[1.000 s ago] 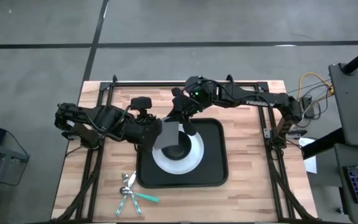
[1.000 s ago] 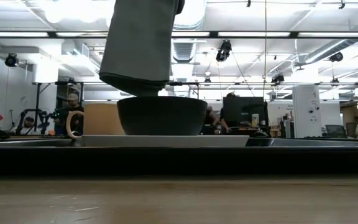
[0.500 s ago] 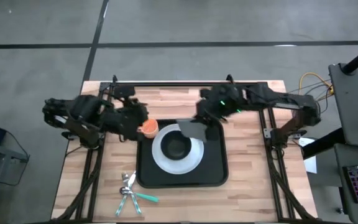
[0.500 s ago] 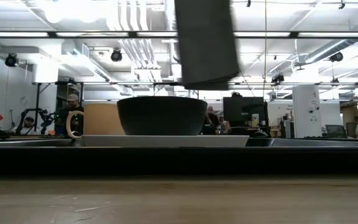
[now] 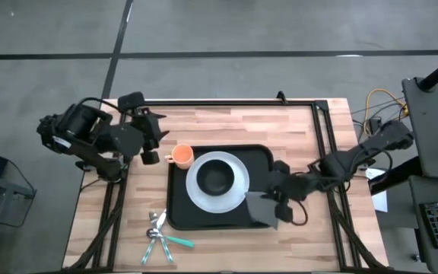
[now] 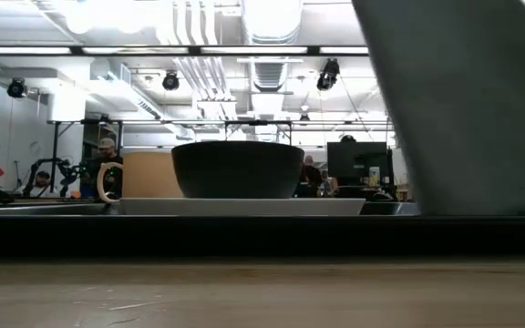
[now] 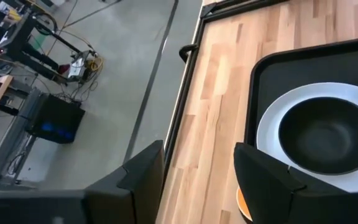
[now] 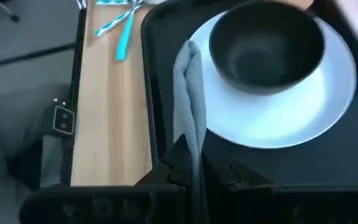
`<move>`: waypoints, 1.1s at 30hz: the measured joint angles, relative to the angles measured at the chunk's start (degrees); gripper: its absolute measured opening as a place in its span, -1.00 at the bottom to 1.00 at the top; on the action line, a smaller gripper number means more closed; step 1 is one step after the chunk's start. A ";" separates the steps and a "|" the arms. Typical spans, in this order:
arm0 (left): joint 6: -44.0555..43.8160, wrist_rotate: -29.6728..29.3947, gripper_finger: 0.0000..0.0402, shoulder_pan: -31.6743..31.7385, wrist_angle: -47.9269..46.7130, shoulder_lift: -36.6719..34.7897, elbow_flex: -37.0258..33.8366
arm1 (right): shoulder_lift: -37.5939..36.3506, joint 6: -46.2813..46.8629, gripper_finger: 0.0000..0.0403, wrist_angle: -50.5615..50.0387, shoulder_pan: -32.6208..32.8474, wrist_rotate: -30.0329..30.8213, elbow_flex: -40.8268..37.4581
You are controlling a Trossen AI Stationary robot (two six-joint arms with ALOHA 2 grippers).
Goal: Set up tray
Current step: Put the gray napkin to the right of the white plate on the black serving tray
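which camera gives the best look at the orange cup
The high view: the orange cup stands whole at the tray's corner. The low view shows its side left of the bowl; the left wrist view shows only a sliver; the right wrist view, none.

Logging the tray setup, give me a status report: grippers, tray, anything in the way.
Left gripper open, beside orange cup. Right gripper shut on grey cloth, over tray's right part. Tray holds plate and bowl. Nothing blocking.

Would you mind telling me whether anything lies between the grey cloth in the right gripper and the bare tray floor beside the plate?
Nothing visible does. The right gripper holds the grey cloth over the tray, clear of the white plate.
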 joint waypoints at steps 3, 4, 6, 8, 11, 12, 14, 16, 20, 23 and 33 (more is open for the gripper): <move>0.00 0.04 -0.13 0.00 0.02 0.11 -0.03 | -2.68 1.13 -0.96 4.67 -0.61 0.60 -5.68; 0.00 0.04 -0.13 0.00 0.02 0.30 -0.04 | -3.51 1.00 -0.96 5.25 -1.20 0.82 -7.11; 0.00 0.05 -0.13 0.00 0.03 0.51 -0.04 | -5.06 0.11 -0.96 6.29 -2.48 0.99 -9.79; 0.00 0.08 -0.13 0.00 0.09 0.74 -0.07 | -6.43 -1.41 -0.96 6.40 -4.52 1.09 -12.12; 0.00 0.07 -0.13 0.00 0.08 1.02 -0.07 | -8.12 -5.80 -0.96 7.34 -8.69 0.61 -15.28; 0.00 0.09 -0.13 0.00 0.09 1.04 -0.07 | -8.56 -7.53 -0.96 8.05 -10.29 0.48 -16.15; 0.00 0.04 -0.13 0.00 0.07 1.34 -0.07 | -9.26 -11.21 -0.96 9.15 -13.72 -0.22 -17.66; 0.00 0.08 -0.13 0.00 0.09 1.43 -0.07 | -9.54 -14.89 -0.96 10.26 -17.78 -2.35 -19.23; -0.73 0.43 -0.13 0.00 0.09 1.79 -0.07 | -8.93 -20.81 -0.96 14.17 -26.07 -9.31 -23.29; -0.85 0.93 -0.13 0.00 0.08 1.77 -0.46 | -7.71 -23.13 -0.96 19.06 -31.24 -14.88 -27.11; -0.85 0.96 -0.13 0.00 0.05 1.77 -0.83 | -3.69 -28.14 -0.95 27.36 -36.30 -19.42 -33.98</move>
